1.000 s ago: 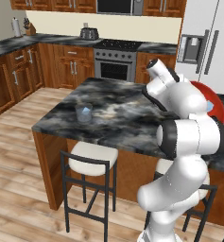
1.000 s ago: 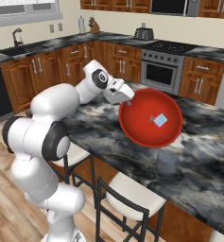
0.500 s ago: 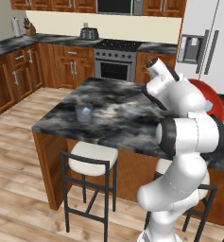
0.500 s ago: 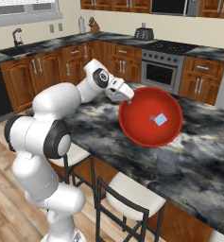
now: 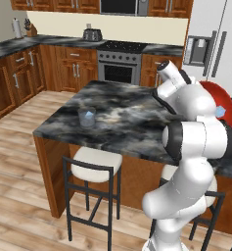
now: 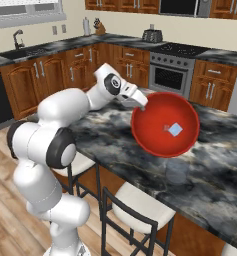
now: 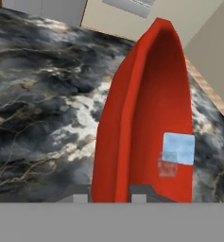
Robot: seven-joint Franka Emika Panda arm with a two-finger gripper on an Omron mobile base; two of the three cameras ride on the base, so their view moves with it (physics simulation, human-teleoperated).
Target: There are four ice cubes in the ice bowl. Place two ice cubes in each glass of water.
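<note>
My gripper (image 6: 140,102) is shut on the near rim of the red ice bowl (image 6: 165,125), which is tipped steeply so its inside faces the right base camera. In the hand view the gripper (image 7: 109,196) pinches the bowl's rim (image 7: 118,127) edge-on. One pale blue ice cube (image 6: 175,129) lies against the inner wall, and it shows again in the hand view (image 7: 178,147). From the left base view the bowl (image 5: 222,98) peeks out behind my arm. A glass of water (image 5: 86,117) stands near the island's left end with a pale cube showing in it.
The work goes on over a dark marble island (image 5: 127,122). Bar stools (image 5: 95,166) stand along its near edge, one (image 6: 140,210) close by my base. A stove (image 5: 118,66) and a fridge (image 5: 213,44) line the back wall.
</note>
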